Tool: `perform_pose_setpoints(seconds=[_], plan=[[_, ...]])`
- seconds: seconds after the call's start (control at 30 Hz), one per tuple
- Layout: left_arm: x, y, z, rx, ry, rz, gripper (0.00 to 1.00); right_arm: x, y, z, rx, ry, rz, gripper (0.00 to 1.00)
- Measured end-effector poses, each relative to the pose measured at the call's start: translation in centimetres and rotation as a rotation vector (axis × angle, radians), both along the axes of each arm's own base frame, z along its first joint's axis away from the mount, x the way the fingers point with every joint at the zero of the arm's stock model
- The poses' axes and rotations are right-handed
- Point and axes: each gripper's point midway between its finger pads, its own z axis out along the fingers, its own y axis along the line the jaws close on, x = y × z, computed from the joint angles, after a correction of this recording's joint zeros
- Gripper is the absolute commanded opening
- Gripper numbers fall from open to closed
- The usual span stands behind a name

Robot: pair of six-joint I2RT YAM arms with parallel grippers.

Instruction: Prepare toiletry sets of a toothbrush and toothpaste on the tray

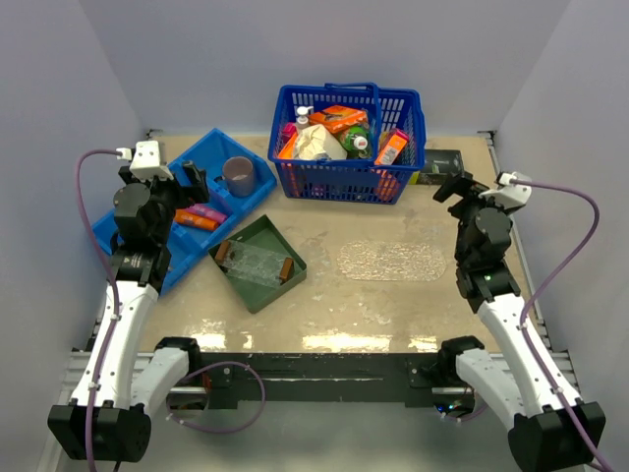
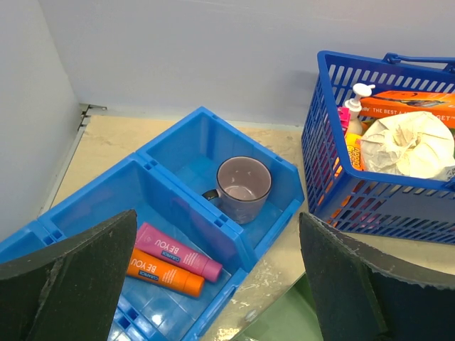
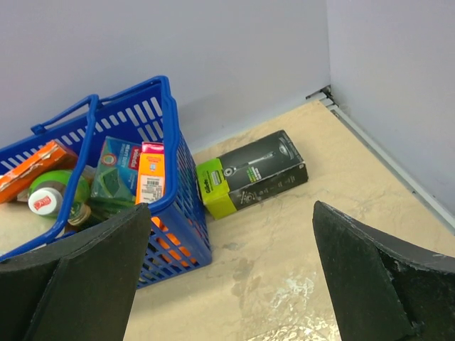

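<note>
Clear plastic with a brown wooden handle at each short end: the tray point(image 1: 254, 263) lies flat inside the dark green square tray point(image 1: 260, 299), left of the desk's middle.

Toothpaste, two tubes: the orange tube point(image 2: 165, 272) and the pink tube point(image 2: 178, 252) lie side by side, touching, in the middle compartment of the blue divided bin point(image 2: 186, 135). The bin sits slantwise toward the desk's far left corner, just beside the green tray.

Purple mug point(image 2: 243, 188): upright in the bin's far compartment, mouth up.

Blue basket point(image 1: 295, 179): at the middle of the desk's far edge, both handles folded down, packed with boxes, a white bag and bottles.

Black and green box point(image 3: 252, 172): flat on the desk, just to the right of the basket, near the far right corner.

Your left gripper point(image 2: 217, 234): fingers spread wide, holding nothing, hanging above the bin with the two tubes below and between them.

Your right gripper point(image 3: 231, 213): fingers likewise spread wide and bare, above the desk's far right part, the basket's corner and the box ahead of it.
</note>
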Motion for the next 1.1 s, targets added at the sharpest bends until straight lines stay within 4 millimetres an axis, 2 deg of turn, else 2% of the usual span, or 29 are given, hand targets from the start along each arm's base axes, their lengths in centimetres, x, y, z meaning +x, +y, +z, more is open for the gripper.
perform_pose_setpoints(seconds=[0.13,0.47,0.57,0.67,0.73,0.9,1.0,1.1], plan=[[0.0,0.2,0.0,0.001,0.0,0.013,1.0,0.2,0.1,-0.7,-0.006,0.03,0.002,0.98],[0.4,0.0,-0.2,0.005,-0.021,-0.003,1.0,0.2,0.4,-0.1,-0.016,0.022,0.022,0.98],[0.9,-0.5,-0.4,0.018,-0.018,-0.034,0.95,0.3,0.8,0.4,-0.016,0.02,0.045,0.99],[2.4,-1.5,-0.9,0.03,0.022,-0.093,0.91,0.3,1.1,1.4,-0.015,0.005,0.063,0.98],[4.1,-2.3,-1.1,0.032,0.063,-0.133,0.89,0.2,1.2,1.8,-0.014,-0.002,0.069,0.98],[8.3,-4.0,-3.4,0.054,0.193,-0.198,0.86,-0.4,1.1,2.5,-0.013,-0.01,0.071,0.98],[10.1,-5.1,-5.3,0.066,0.28,-0.229,0.78,-0.6,1.1,3.0,-0.012,-0.012,0.074,0.98],[11.9,-5.3,-6.6,0.069,0.351,-0.231,0.67,-0.7,1.2,3.2,-0.014,-0.004,0.079,0.98]])
